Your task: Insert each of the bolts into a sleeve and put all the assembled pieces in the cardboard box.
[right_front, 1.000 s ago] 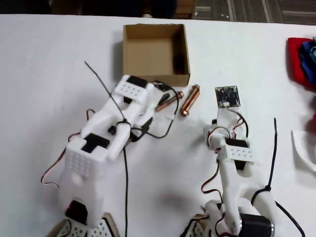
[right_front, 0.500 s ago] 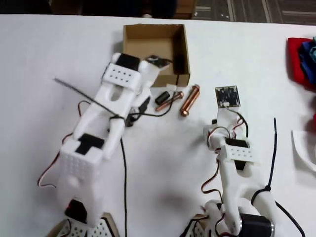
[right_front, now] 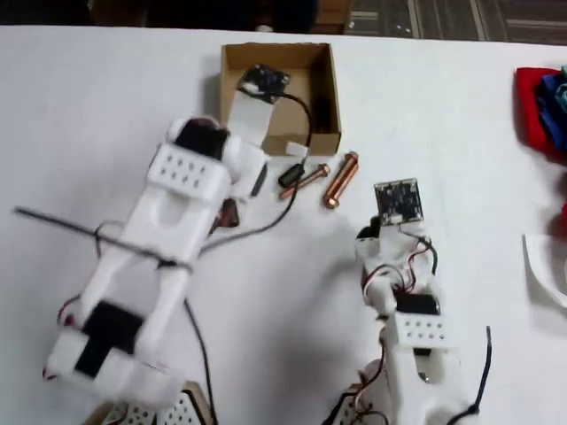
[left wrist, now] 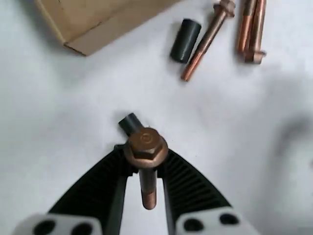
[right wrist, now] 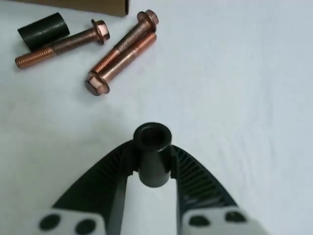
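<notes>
My left gripper [left wrist: 145, 159] is shut on a copper bolt [left wrist: 145, 146]. A short black piece [left wrist: 131, 122] shows just behind the bolt's head; I cannot tell whether it sits on the bolt. In the high view this gripper [right_front: 234, 209] hangs in front of the cardboard box [right_front: 280, 142], near its left corner. My right gripper [right wrist: 153, 152] is shut on a black sleeve [right wrist: 153, 169], whose open end faces the camera. On the table between the arms lie a loose black sleeve [right_front: 291, 173], one bolt [right_front: 306, 180] beside it, and two bolts [right wrist: 124, 49] side by side.
The box [left wrist: 98, 24] is open-topped, and the left arm's camera board [right_front: 263, 81] hovers over it. A red cloth [right_front: 542, 97] and a white curved object [right_front: 545, 274] lie at the right edge. Thin black cables trail around both arms.
The left arm has lifted from the loose bolts and swung back left, so its camera board now hangs over the box. The right arm has drawn back a little toward the front.
</notes>
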You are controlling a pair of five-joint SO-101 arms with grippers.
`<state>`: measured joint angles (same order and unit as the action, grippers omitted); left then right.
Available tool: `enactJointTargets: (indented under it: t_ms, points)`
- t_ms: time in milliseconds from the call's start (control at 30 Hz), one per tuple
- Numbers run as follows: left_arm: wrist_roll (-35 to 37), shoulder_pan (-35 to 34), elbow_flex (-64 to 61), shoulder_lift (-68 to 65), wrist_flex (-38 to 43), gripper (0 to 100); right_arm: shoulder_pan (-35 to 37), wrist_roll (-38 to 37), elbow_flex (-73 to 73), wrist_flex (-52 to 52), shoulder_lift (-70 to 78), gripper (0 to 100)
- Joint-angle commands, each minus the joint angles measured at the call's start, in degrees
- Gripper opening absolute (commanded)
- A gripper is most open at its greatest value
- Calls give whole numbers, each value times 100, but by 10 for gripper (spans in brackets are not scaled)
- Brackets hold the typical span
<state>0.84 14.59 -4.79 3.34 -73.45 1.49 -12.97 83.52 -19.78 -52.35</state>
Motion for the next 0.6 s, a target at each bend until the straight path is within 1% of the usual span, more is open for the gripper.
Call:
enactJointTargets:
  t_ms: [0, 133, 167, 233, 300, 467, 567]
  points:
    - [545, 334, -1640, 1240, 1776, 24, 84, 53, 70, 119, -514, 20]
    - [589, 413, -3204, 2180, 3552, 24, 409, 53, 167, 259, -549, 20]
    - [598, 413, -3477, 2391, 3886, 24, 558, 53, 255, 382, -549, 20]
    - [624, 413, -3890, 2716, 4281, 24, 831, 53, 440, 699, -549, 20]
    - [949, 404, -4127, 2963, 4396, 24, 998, 53, 589, 971, -549, 20]
    - [2207, 396, -4101, 3464, 4387, 24, 1068, 53, 712, 1534, -541, 20]
    - [2593, 396, -4075, 3736, 4413, 24, 1226, 53, 703, 2070, -541, 20]
